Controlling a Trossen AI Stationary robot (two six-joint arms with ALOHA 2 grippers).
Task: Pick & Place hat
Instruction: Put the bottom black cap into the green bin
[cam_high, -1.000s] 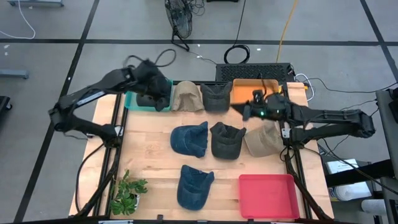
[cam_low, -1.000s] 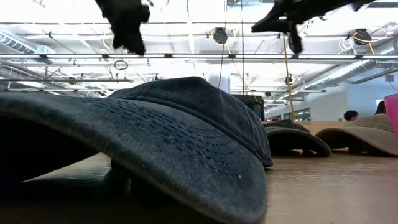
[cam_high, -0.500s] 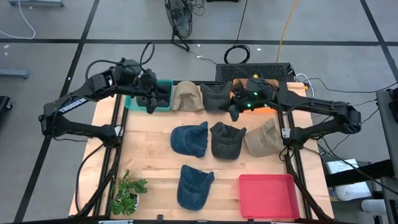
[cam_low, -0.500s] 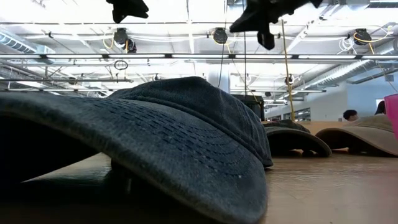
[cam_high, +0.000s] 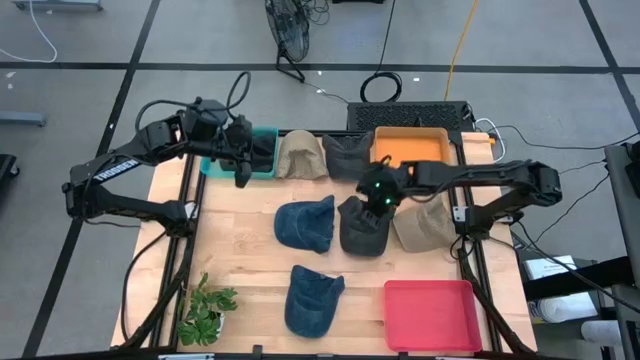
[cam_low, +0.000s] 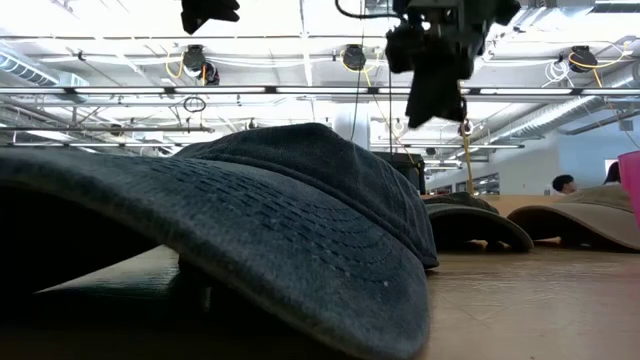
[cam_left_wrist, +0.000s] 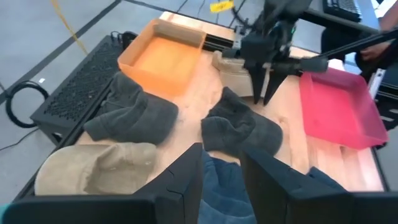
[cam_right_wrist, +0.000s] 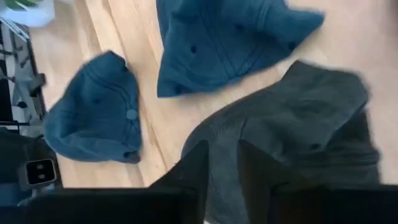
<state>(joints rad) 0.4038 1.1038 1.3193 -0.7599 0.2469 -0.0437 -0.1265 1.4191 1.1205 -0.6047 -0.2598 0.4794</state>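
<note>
Several caps lie crown-up on the wooden table. A dark grey cap (cam_high: 362, 228) sits in the middle row between a blue cap (cam_high: 305, 222) and a tan cap (cam_high: 425, 222). My right gripper (cam_high: 378, 196) hovers open just above the grey cap's far edge (cam_right_wrist: 292, 118), fingers pointing down, touching nothing; the left wrist view shows it too (cam_left_wrist: 263, 84). My left gripper (cam_high: 243, 170) hangs open and empty over the teal bin (cam_high: 265, 150) at the far left, high above the table (cam_low: 208, 12). Its fingers (cam_left_wrist: 186, 180) frame the table beyond.
A tan cap (cam_high: 300, 155) and a dark grey cap (cam_high: 347, 155) lie along the far edge beside an orange bin (cam_high: 412, 148). Another blue cap (cam_high: 312, 298) and a red bin (cam_high: 432, 315) sit at the near edge, and a small plant (cam_high: 205, 305) at the near left corner.
My right gripper has swung from over the orange bin toward the table's left and near side, then dropped to just above the middle dark grey cap, its fingers now pointing down. My left gripper has risen from the teal bin and pulled slightly left. No cap has moved.
</note>
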